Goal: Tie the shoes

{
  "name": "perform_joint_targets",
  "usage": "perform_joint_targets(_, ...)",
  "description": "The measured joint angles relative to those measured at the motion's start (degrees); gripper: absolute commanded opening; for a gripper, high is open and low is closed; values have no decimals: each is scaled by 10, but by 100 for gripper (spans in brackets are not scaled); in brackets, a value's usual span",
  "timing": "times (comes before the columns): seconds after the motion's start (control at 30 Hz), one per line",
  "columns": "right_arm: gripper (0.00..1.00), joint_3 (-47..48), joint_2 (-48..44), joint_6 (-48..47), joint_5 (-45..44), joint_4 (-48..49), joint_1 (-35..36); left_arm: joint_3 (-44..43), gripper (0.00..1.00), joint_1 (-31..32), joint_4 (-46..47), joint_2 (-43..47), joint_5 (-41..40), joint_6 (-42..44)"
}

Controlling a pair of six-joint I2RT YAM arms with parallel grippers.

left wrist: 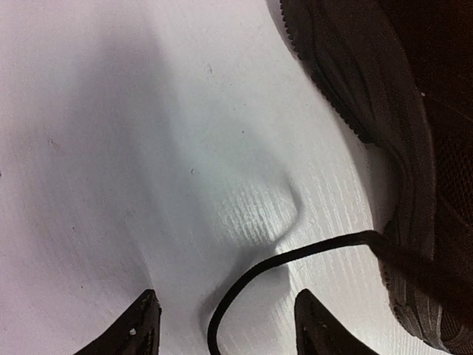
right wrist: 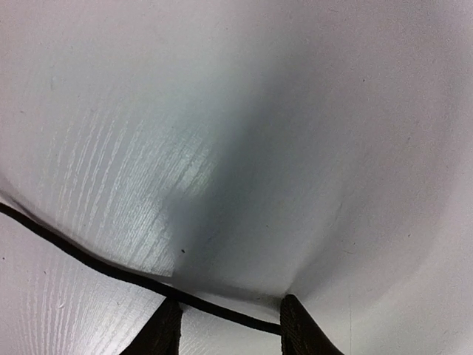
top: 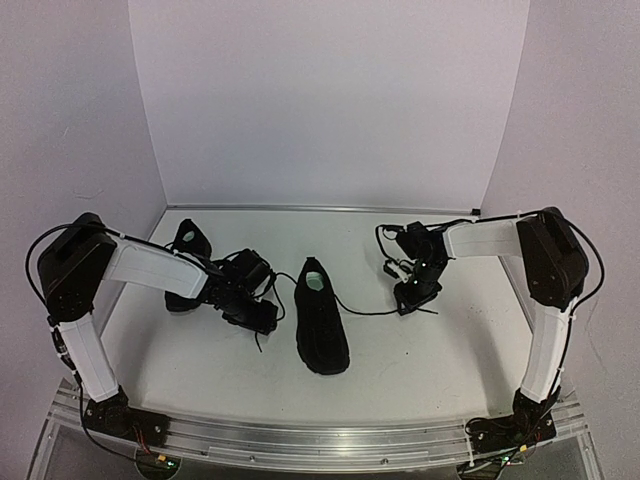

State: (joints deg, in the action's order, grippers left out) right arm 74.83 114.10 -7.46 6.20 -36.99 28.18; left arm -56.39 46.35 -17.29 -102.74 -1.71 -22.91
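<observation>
One black shoe (top: 320, 318) lies in the middle of the table, toe toward me. The second black shoe (top: 186, 246) lies at the back left, partly hidden behind my left arm. My left gripper (top: 256, 312) is low beside the middle shoe's left side. In the left wrist view it (left wrist: 225, 325) is open, with a black lace (left wrist: 251, 277) curving between the fingertips (left wrist: 142, 325) and the shoe's sole (left wrist: 369, 111) at the right. My right gripper (top: 415, 293) is to the right of the shoe. In the right wrist view it (right wrist: 225, 325) is open, and the other lace (right wrist: 111, 268) crosses between its fingertips (right wrist: 299, 325).
White walls close the table at the back and both sides. The lace (top: 365, 311) stretches across the white table (top: 430, 350) from the middle shoe to my right gripper. A metal rail (top: 320, 440) runs along the near edge.
</observation>
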Motion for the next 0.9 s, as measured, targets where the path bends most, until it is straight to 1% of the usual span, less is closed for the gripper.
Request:
perform_joint_targets(0.1,47,0,0,0,6,-2,4,-4,47,-1,4,-5,0,0)
perform_joint_targets(0.2,57,-4,-5,0,18,-3,7,-9,39,-2,9,-12,0,1)
perform_joint_targets(0.27,63,-14,-15,2,30,-7,9,-13,33,-3,12,-16,0,2)
perform_joint_targets(0.4,70,-30,-35,3,36,-37,12,-17,24,-5,16,-22,1,4)
perform_joint_targets(0.47,70,-31,-48,3,34,-47,13,-21,19,-5,15,-24,1,5)
perform_joint_targets(0.5,70,-31,-55,2,32,-50,12,-22,18,-6,15,-25,1,6)
perform_joint_targets(0.53,70,-30,-60,3,27,-52,12,-22,20,-6,14,-25,1,6)
perform_joint_targets(0.63,68,-26,-64,0,8,-64,11,-22,32,-6,13,-25,2,8)
perform_joint_targets(0.8,64,-26,-47,-7,-12,-79,11,-20,49,-5,0,-17,4,15)
perform_joint_targets(0.9,61,-26,-34,-14,-16,-83,11,-12,53,-5,-16,-2,6,16)
